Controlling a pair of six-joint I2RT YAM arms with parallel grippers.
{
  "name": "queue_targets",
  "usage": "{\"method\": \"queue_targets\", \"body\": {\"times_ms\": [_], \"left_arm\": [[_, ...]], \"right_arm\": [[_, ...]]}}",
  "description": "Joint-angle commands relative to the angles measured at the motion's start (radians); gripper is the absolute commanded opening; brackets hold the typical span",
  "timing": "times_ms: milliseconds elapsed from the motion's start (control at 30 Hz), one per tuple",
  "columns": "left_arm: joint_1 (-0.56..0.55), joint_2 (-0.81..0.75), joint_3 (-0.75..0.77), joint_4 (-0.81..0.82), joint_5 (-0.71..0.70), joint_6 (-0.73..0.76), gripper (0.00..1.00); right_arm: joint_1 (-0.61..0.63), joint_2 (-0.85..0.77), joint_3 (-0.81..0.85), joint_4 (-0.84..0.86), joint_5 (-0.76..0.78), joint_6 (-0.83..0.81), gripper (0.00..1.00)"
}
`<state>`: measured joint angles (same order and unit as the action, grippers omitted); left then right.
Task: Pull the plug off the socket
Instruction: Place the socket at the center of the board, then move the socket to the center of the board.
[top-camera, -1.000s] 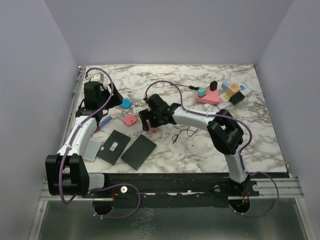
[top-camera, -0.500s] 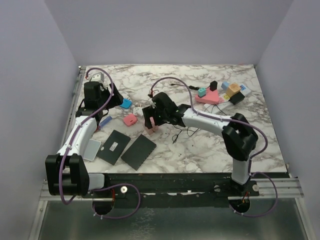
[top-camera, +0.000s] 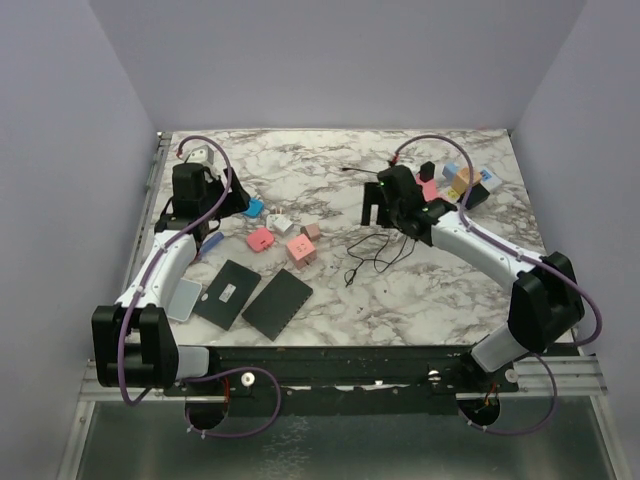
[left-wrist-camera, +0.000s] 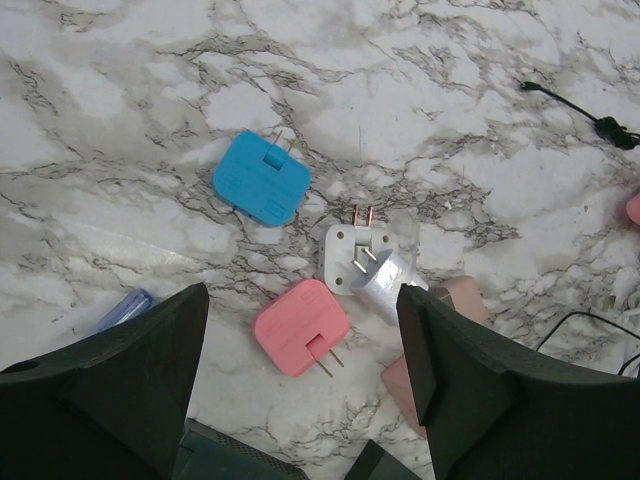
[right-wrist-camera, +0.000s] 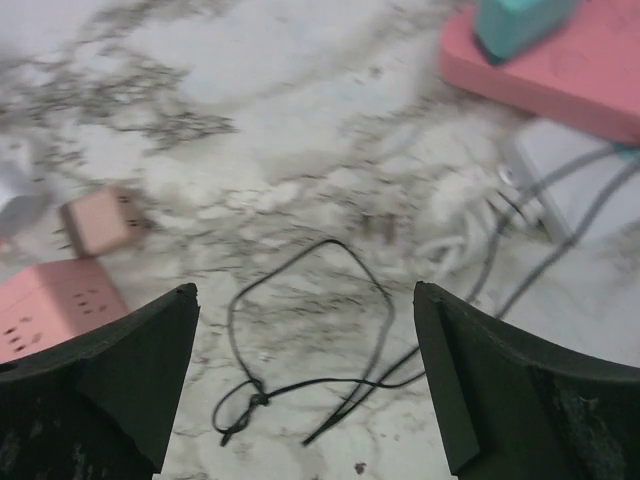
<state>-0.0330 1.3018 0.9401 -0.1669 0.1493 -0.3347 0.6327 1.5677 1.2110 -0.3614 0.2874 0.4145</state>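
The socket (right-wrist-camera: 565, 75) lies at the far right of the marble table (left-wrist-camera: 450, 100), with a teal plug (right-wrist-camera: 515, 20) standing in its pink end. The right gripper (right-wrist-camera: 305, 290) hangs near it, jaws wide and empty, over a thin black cable (right-wrist-camera: 256, 398). The left gripper (left-wrist-camera: 302, 292) (also spread wide, holding nothing) hovers at the far left above a blue plug (left-wrist-camera: 262, 180), a white plug (left-wrist-camera: 358, 262) and a pink plug (left-wrist-camera: 300, 327), all lying loose.
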Motion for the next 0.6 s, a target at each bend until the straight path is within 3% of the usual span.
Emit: {"method": "queue_targets", "body": {"times_ms": [0,233,367,567], "left_arm": [[-0.019,0.022,0.012,-0.013,0.027,0.011,0.80],[-0.026,0.026,0.012,-0.014,0.033,0.009,0.80],[-0.030,0.029,0.012,-0.014,0.042,0.006,0.79],[-0.033,0.028,0.014,-0.014,0.046,0.005,0.79]], "right_arm": [[-0.076,-0.060,-0.103,-0.108,0.150,0.241,0.93],[-0.157,-0.016,-0.169,-0.094,0.140,0.435,0.93],[-0.217,0.050,-0.180,-0.068,0.142,0.488,0.86],[-0.270,0.118,-0.179,0.002,0.102,0.510,0.83]]}}
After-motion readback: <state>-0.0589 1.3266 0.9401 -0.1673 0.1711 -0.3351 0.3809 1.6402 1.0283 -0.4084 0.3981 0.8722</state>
